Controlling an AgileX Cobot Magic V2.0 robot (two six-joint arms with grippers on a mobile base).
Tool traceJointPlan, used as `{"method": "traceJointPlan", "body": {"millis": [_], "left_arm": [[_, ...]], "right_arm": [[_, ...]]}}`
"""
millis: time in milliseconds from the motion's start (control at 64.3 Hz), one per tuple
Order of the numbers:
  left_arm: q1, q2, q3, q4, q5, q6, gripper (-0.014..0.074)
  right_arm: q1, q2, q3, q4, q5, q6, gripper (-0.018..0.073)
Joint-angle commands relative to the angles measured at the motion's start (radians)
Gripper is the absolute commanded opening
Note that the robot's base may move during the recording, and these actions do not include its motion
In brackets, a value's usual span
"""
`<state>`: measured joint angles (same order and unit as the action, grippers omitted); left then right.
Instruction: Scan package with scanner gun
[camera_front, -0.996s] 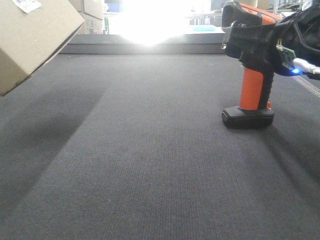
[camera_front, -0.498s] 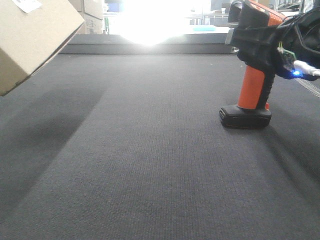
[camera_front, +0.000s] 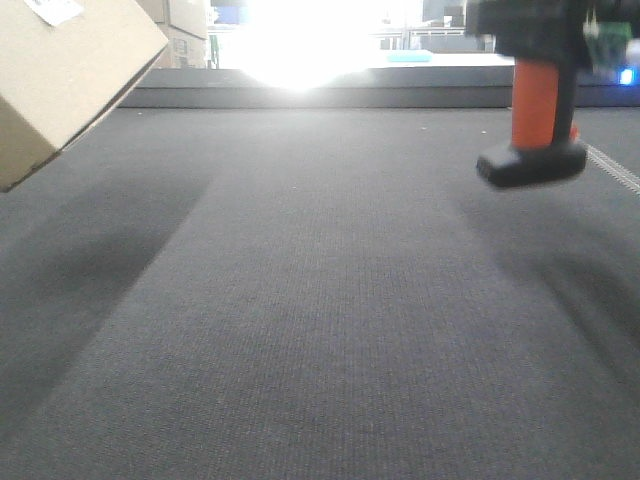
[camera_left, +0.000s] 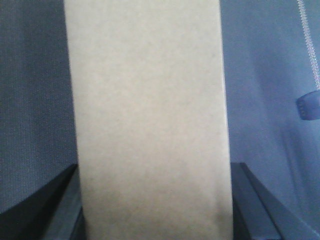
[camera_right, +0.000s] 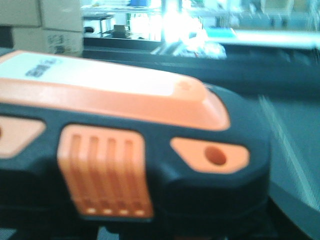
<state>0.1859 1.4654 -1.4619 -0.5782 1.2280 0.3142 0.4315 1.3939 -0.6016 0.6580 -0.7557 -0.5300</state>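
Exterior front-facing view shows the scanner gun (camera_front: 535, 110), on the worktop (camera_front: 320, 300) a second ago, now lifted clear in the grasp of the right gripper (camera_front: 540, 28), so aiming at the package (camera_front: 60, 80) clamped aloft by the left gripper (camera_left: 155, 200) likely comes next.

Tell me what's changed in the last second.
The scanner gun has been lifted off the mat, up and rightward in the front view; its base now hangs clear of the surface. Nothing was newly gripped or released. The cardboard box stays tilted aloft at upper left.
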Motion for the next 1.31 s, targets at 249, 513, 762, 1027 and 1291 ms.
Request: {"method": "traceJointPlan", "body": {"millis": [249, 513, 762, 1027, 1291], "left_arm": [[-0.006, -0.012, -0.002, -0.002, -0.007, -0.007, -0.0111], [-0.006, -0.012, -0.002, 0.028, -0.007, -0.007, -0.0111], [-0.006, -0.012, -0.002, 0.044, -0.007, -0.007, -0.0111], [-0.006, -0.012, -0.002, 0.044, -0.007, -0.007, -0.0111], [-0.006, -0.014, -0.002, 0.043, -0.007, -0.007, -0.0111]], "right_arm": [[-0.021, -0.091, -0.209, 0.099, 0.213, -0.437, -0.0154], [-0.121, -0.091, -0.247, 0.128, 0.269, -0.455, -0.0154], [-0.209, -0.089, -0.247, 0.122, 0.314, -0.455, -0.0154], [-0.214, -0.05, -0.247, -0.044, 0.332, -0.455, -0.0154], [-0.21, -0.019, -0.247, -0.047, 0.339, -0.455, -0.0154]]}}
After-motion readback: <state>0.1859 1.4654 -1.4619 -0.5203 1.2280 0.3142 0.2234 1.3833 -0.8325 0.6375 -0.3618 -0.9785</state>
